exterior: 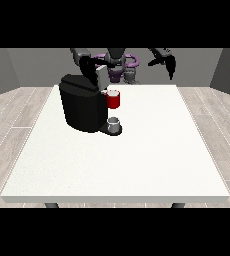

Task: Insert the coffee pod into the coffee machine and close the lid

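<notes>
Table (137, 170): white, its near legs cut off at the lower edge.
Grey thing (114, 122): on the machine's base; I cannot tell whether it is the pod.
Coffee machine (81, 102): black, standing left of centre.
Red thing at the machine (113, 99): just above the grey thing.
Hand at the view's left (91, 70): behind the machine's top, partly hidden; fingers unreadable.
Hand at the view's right (170, 65): raised beyond the far edge, touching nothing, fingers hanging down relaxed.

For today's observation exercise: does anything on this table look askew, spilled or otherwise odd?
Nothing stands out. The coffee machine stands upright on the white table, with a red thing at the machine and a grey thing below it. No spill shows.
</notes>
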Action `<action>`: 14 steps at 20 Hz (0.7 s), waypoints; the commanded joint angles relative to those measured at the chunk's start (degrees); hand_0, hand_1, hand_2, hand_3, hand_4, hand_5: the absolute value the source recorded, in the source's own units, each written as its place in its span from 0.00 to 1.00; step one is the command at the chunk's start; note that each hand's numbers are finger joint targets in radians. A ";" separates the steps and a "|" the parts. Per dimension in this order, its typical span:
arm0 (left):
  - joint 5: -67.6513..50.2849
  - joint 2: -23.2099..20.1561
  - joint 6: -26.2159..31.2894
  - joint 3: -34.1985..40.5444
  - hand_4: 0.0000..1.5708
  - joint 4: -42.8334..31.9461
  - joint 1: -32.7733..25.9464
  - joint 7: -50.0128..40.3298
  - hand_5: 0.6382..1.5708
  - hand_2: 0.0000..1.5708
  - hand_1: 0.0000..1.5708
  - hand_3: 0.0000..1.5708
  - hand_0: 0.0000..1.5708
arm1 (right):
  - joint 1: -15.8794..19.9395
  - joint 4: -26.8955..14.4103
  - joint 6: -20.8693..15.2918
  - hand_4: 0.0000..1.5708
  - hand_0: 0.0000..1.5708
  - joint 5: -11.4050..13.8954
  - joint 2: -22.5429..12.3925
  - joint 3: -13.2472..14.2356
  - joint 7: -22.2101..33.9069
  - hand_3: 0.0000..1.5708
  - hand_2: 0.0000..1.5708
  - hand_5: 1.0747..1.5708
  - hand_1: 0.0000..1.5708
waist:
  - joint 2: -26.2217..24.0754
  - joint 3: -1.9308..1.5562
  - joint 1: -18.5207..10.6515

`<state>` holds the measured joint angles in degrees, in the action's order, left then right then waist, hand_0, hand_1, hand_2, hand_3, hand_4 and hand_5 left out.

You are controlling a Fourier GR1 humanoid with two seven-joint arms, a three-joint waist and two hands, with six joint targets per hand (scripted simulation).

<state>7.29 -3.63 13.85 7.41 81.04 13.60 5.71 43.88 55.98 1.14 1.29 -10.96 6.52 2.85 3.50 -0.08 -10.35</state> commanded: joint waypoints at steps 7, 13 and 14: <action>0.27 -0.66 -0.25 -0.44 0.26 -1.13 3.57 -0.55 1.00 0.00 0.00 0.00 0.00 | 7.32 1.46 -1.89 0.00 0.00 3.76 3.69 -4.63 2.72 0.00 0.00 1.00 0.00 | 2.58 0.10 -2.26; 0.66 0.98 1.01 -3.47 0.24 -0.27 3.89 -2.21 1.00 0.00 0.00 0.00 0.00 | 9.97 2.98 -3.79 0.13 0.00 7.52 2.28 -6.22 6.31 0.00 0.00 1.00 0.00 | 2.88 0.08 -7.81; 0.30 0.45 1.49 -3.33 0.21 0.38 5.12 -2.73 1.00 0.00 0.00 0.00 0.00 | 10.28 3.13 -2.53 0.14 0.00 7.23 0.50 -5.47 5.80 0.00 0.00 1.00 0.00 | 3.46 0.05 -7.84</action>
<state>7.50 -3.74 14.73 5.44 80.68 17.68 4.14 49.65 57.46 -3.11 8.46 -14.03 4.17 13.46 6.69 -0.95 -13.48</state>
